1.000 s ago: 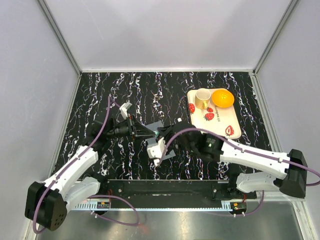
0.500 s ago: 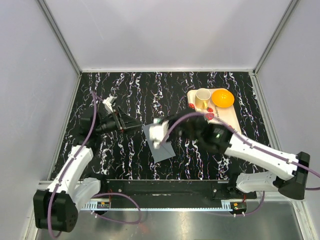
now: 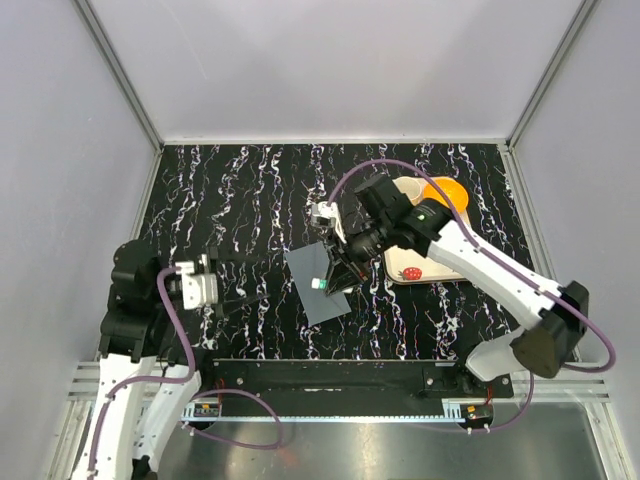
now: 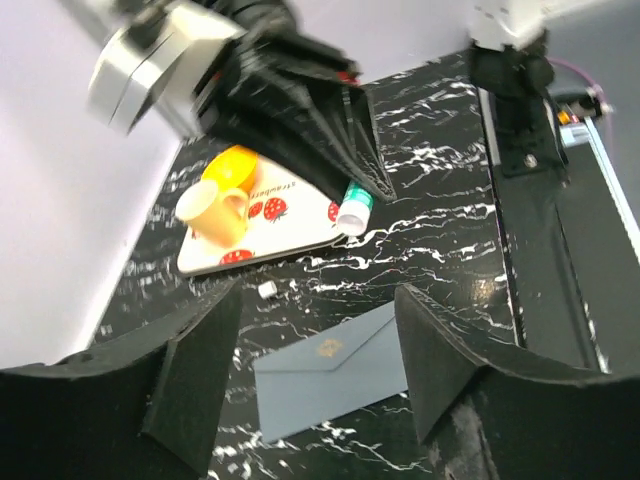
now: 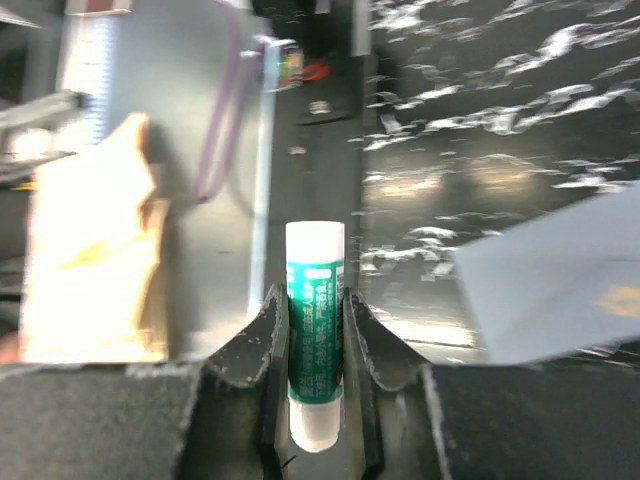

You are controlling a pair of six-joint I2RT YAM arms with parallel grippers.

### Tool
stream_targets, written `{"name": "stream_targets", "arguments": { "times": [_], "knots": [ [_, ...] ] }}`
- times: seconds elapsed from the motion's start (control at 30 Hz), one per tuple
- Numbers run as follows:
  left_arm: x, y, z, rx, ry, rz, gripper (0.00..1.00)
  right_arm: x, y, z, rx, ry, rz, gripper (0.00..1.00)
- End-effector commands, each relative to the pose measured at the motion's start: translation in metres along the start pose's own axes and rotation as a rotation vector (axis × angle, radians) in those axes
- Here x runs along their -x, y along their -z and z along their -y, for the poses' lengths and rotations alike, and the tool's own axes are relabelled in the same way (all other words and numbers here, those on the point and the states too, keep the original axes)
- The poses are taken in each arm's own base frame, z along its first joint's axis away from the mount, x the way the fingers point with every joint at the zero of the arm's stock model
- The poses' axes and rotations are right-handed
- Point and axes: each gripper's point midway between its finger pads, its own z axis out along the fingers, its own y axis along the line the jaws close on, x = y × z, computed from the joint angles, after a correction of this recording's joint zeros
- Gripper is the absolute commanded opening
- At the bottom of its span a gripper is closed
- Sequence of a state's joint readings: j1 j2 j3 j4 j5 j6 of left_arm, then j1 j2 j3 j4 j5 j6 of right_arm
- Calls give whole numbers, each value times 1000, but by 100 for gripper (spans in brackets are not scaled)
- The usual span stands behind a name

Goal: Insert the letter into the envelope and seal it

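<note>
The envelope [image 3: 310, 295] is slate grey-blue with a small gold emblem [image 4: 328, 349]. The tabletop [image 3: 250, 190] is black with white marble veins. The tray [image 4: 300, 226] is cream with red strawberries, the cup [image 4: 215, 208] pale yellow, the bowl [image 4: 232, 165] orange, and the glue stick [image 5: 316, 330] white with a green label.

Beside the right gripper [image 5: 314, 305] the envelope [image 5: 560, 290] runs blurred off the picture's edge, and the label of the glue stick [image 5: 316, 255] it clamps is unreadable.
</note>
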State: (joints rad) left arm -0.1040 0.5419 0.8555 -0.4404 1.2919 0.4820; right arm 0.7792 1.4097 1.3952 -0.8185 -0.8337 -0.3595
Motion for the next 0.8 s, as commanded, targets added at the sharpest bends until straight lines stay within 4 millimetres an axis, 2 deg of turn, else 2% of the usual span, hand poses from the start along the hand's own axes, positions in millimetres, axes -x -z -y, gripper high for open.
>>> {"name": "stream_targets", "arguments": {
  "times": [0.0, 0.07, 0.1, 0.17, 0.2, 0.43, 0.57, 0.7, 0.77],
  "knots": [
    [-2, -16, 26, -184, -299, 84, 66, 21, 6, -66, 399, -292, 50, 0],
    [2, -21, 26, -202, -354, 88, 64, 25, 3, -66, 428, -325, 56, 0],
    [7, -26, 36, -246, -372, 113, 64, 26, 4, -69, 456, -341, 58, 0],
    [10, -33, 36, -264, -404, 115, 63, 32, 3, -70, 487, -381, 61, 0],
    [15, -37, 45, -302, -413, 136, 63, 34, 3, -70, 502, -386, 65, 0],
    [24, -52, 48, -334, -525, 153, 57, 39, 0, -75, 532, -373, 61, 0],
    [31, -57, 44, -292, -574, 160, 57, 35, -4, -79, 548, -381, 48, 0],
    [32, -62, 51, -318, -584, 175, 55, 39, -4, -83, 565, -376, 47, 0],
    [32, -63, 53, -325, -591, 175, 50, 40, -4, -84, 569, -378, 47, 0]
  ]
}}
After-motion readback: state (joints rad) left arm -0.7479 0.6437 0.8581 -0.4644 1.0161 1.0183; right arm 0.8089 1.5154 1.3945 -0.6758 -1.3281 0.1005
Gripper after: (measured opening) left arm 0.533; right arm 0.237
